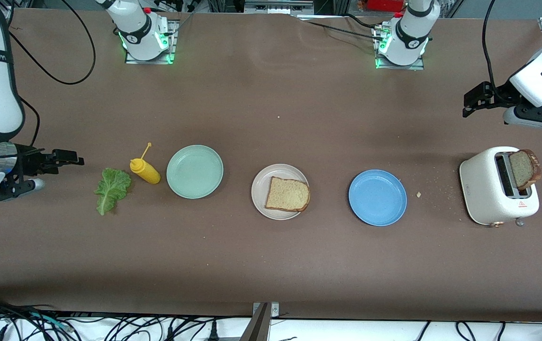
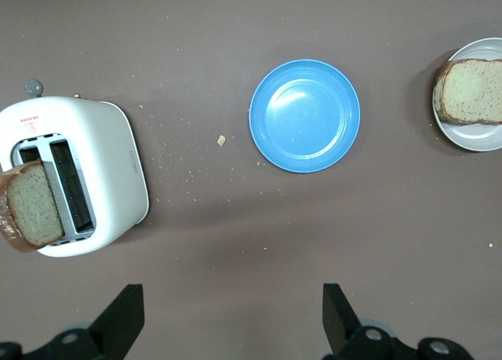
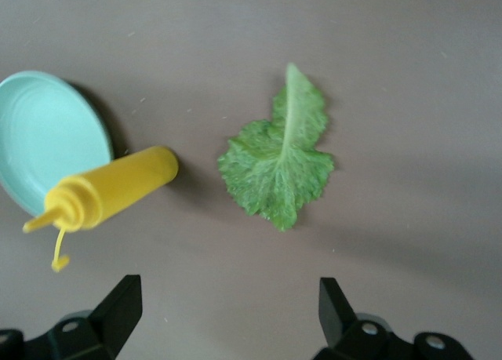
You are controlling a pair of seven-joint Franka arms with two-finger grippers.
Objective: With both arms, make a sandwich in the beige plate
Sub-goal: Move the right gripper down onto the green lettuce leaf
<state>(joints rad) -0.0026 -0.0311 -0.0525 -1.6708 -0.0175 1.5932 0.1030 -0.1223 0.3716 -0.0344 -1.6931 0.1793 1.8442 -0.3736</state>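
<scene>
Toaster (image 1: 496, 187) slot hides lower toast slice (image 1: 524, 169).

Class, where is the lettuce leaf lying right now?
The lettuce leaf lies flat on the table toward the right arm's end, beside the yellow mustard bottle; the open right gripper hangs above it.

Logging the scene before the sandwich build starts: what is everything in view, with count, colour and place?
beige plate: one, off-white, mid-table, between the other two plates.
toast slices: two, tan; one on the beige plate, one standing in the toaster.
lettuce leaf: one, green, flat on the table toward the right arm's end.
mustard bottle: one, yellow, lying between leaf and mint plate.
mint plate: one, empty.
blue plate: one, empty.
toaster: one, white, toward the left arm's end.
right claw: open, beside the leaf.
left claw: open, above the table near the toaster.
</scene>
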